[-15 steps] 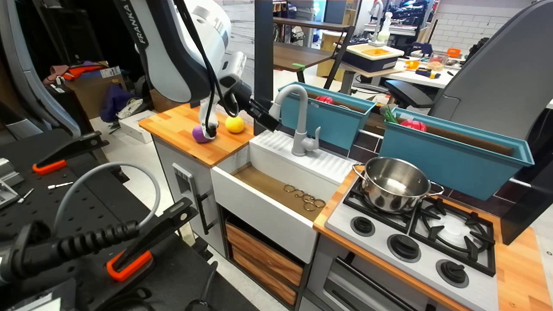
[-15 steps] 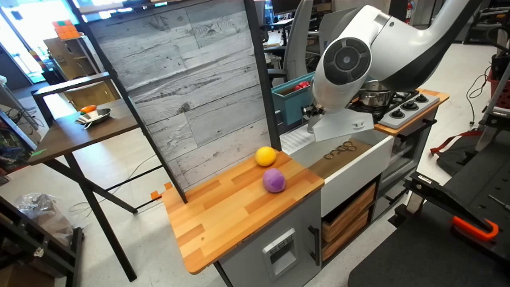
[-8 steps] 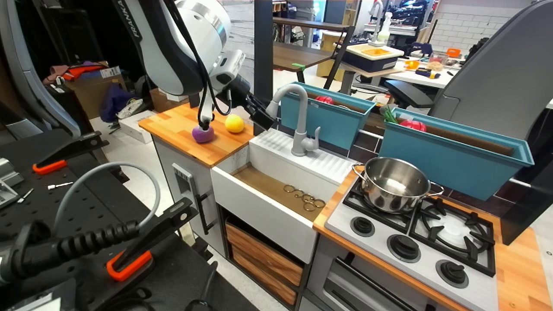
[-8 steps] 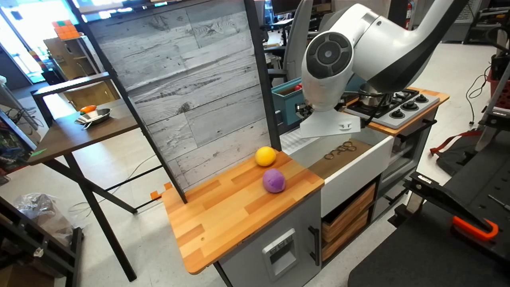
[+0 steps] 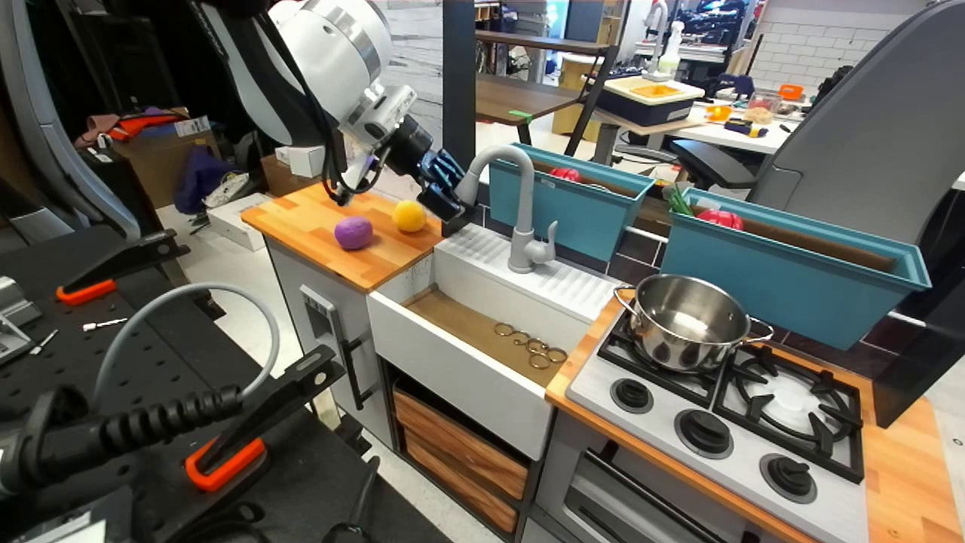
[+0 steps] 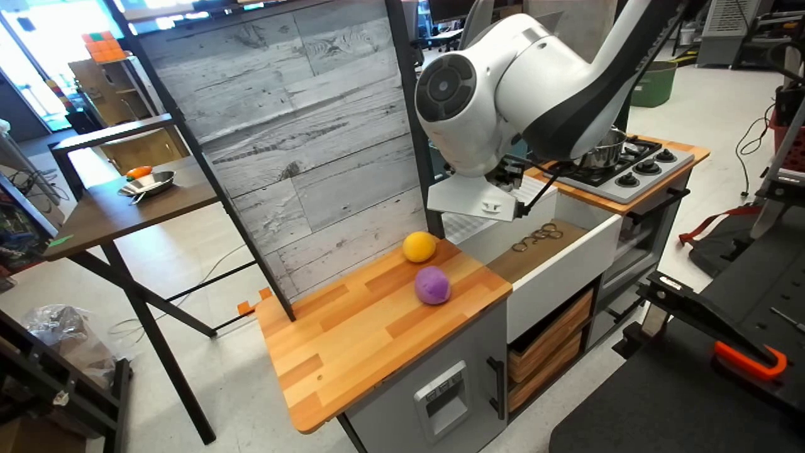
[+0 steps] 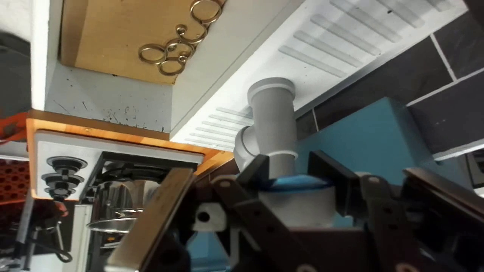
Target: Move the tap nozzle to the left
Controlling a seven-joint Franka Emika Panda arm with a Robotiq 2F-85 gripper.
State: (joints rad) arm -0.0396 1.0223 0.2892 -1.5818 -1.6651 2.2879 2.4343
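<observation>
Above the rest, in both exterior views, hangs the arm (image 6: 534,82), and beneath it the surface (image 6: 371,346) lies to both sides of the sink (image 5: 460,377). A bench (image 6: 648,402) stands apart from the front edge, and a panel (image 6: 302,126) rises along the back edge of one part of the surface. The other part bears the hob (image 5: 746,445). Past the back edge sit a planter (image 5: 784,279) behind the hob and a second planter (image 5: 580,215) behind the sink. A ledge (image 5: 486,247) runs along the sink's back edge. The pot (image 5: 682,343) stands upright on the hob, at the corner nearest both the sink and the back edge. The tap (image 5: 525,207) stands upright near the middle of the ledge, its lever (image 5: 553,235) on the hob side and its spout (image 5: 482,159) curved over towards the back corner where the panel's part of the surface meets the sink. The jaws are clenched on the end of that spout; in the wrist view it fills the gap between them, one jaw at each side. The purple ball (image 6: 433,285) and the yellow ball (image 6: 419,246) rest on the panel's part of the surface, the yellow one close to the back corner by the sink, the purple one just beside it, farther from the back edge. Smallest are the rings (image 7: 166,54), clustered on the sink's brown floor, towards the hob end and close to the back wall
</observation>
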